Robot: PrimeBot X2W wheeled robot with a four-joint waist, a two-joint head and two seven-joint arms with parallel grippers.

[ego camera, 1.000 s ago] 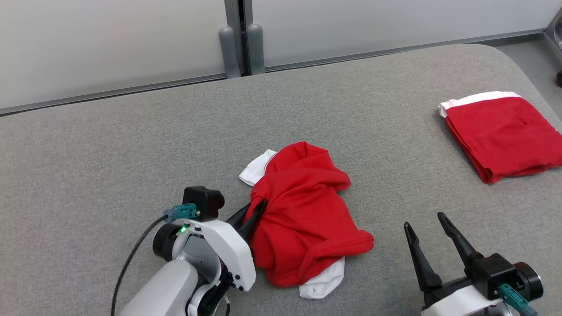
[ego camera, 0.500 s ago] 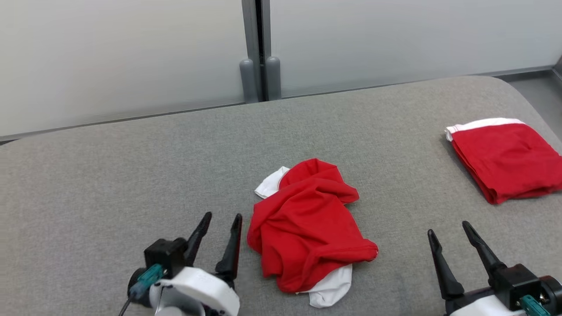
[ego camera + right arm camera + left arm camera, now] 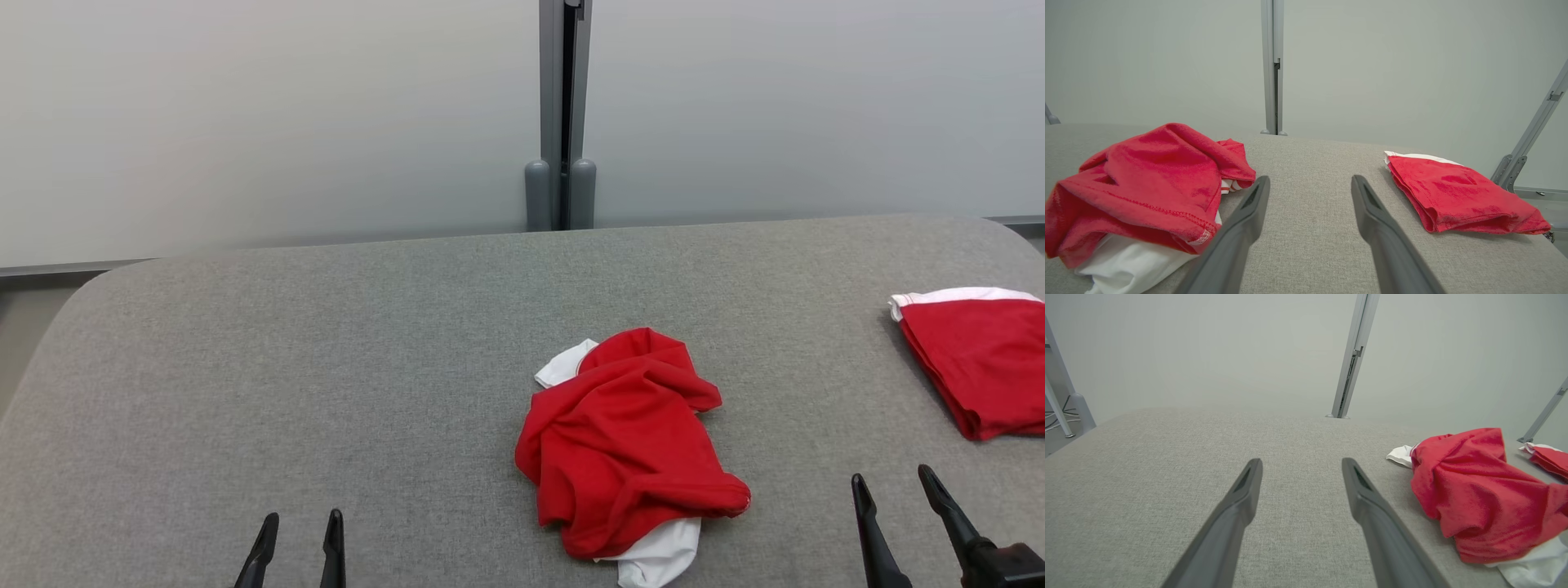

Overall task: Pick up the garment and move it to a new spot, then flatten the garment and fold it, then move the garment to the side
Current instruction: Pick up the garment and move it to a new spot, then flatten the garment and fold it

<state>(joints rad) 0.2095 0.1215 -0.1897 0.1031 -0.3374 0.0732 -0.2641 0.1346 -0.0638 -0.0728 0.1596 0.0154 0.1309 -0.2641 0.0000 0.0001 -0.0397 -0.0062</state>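
A crumpled red garment with white trim lies in a heap on the grey padded table, right of centre; it also shows as the garment at the right of the left wrist view and the garment at the left of the right wrist view. My left gripper is open at the bottom edge, well left of the heap and holding nothing; its fingers stand apart over bare cloth. My right gripper is open at the lower right, right of the heap, empty, with its fingers spread.
A second red garment with a white band, neatly folded, rests near the table's right edge, seen too as the folded garment. A grey post and pale wall panels stand behind the table. The table's left corner is rounded.
My left gripper let go of the garment's left edge and drew back to the lower left, now open. The head camera has tilted up, shifting the whole picture down.
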